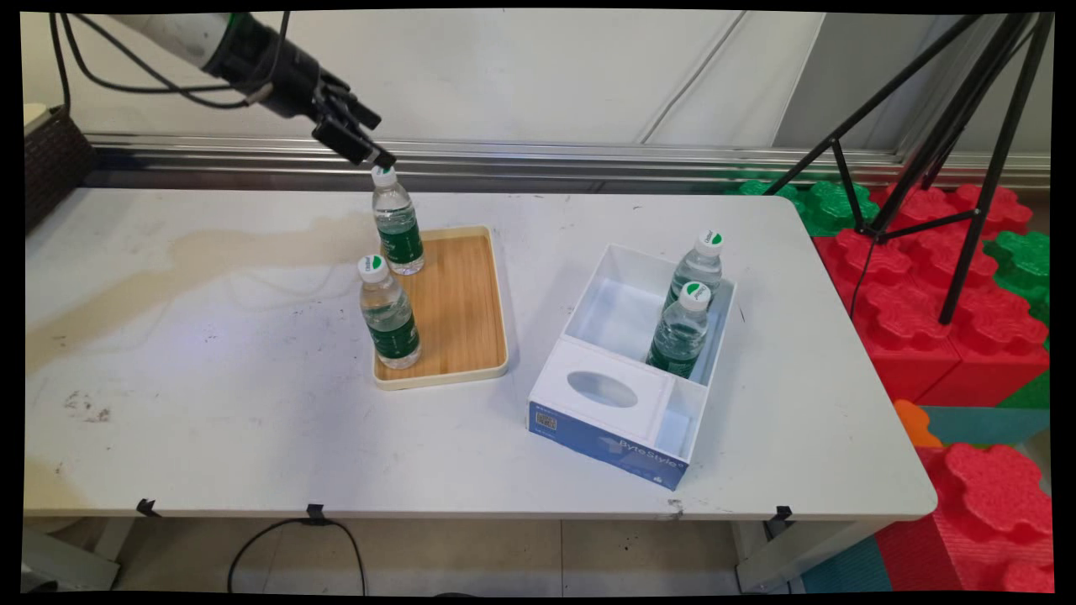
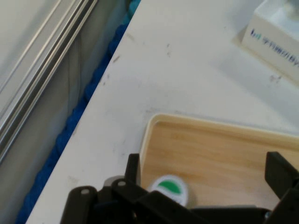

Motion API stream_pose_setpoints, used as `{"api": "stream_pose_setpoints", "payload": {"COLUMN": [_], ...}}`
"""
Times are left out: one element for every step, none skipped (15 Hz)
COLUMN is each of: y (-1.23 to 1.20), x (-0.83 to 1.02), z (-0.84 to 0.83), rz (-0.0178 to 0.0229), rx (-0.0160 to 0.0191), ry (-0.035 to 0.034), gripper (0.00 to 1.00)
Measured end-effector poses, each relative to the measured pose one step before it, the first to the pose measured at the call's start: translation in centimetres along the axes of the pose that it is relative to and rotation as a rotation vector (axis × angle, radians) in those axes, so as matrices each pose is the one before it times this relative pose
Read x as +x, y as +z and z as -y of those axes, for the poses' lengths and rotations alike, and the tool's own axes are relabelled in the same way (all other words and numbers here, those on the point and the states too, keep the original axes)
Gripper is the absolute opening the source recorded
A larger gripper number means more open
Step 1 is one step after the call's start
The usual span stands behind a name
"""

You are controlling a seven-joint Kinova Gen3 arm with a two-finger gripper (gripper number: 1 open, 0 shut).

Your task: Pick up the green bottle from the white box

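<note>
Pincer [image 1: 370, 147] above green-labelled, white-capped bottle [image 1: 398, 223]

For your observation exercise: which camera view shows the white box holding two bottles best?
The main view: the whole white box shows, with both bottles standing inside. The hand view catches only one corner of it at the top right.

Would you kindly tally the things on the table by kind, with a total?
Water bottles: 4
Wooden tray: 1
White box: 1
Total: 6
</note>
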Motion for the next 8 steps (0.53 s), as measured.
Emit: {"api": "stream_pose_setpoints", "payload": {"y": [-0.272,-0.420,-0.341,-0.224,-0.166,-0.036,0.017,0.072], "x": [0.594,0.839,0.950,0.896,0.729,0.434,0.596,0.358], "z": [-0.435,-0.686,-0.819,-0.849,-0.757,-0.556,-0.888,-0.636], "rz": [0.00162,0.00253,0.00339,0.00410,0.00197,0.00218,0.00310,0.00307], "rx": [0.00292,0.00605,0.00518,0.00302,0.00291,-0.00017,-0.00114,-0.00235], "ry": [-0.00086,-0.00357,-0.00416,-0.00307,-0.00566,-0.00386,-0.00793,-0.00445], "gripper": [1.00,1.00,1.00,1.00,1.00,1.00,1.00,1.00]}}
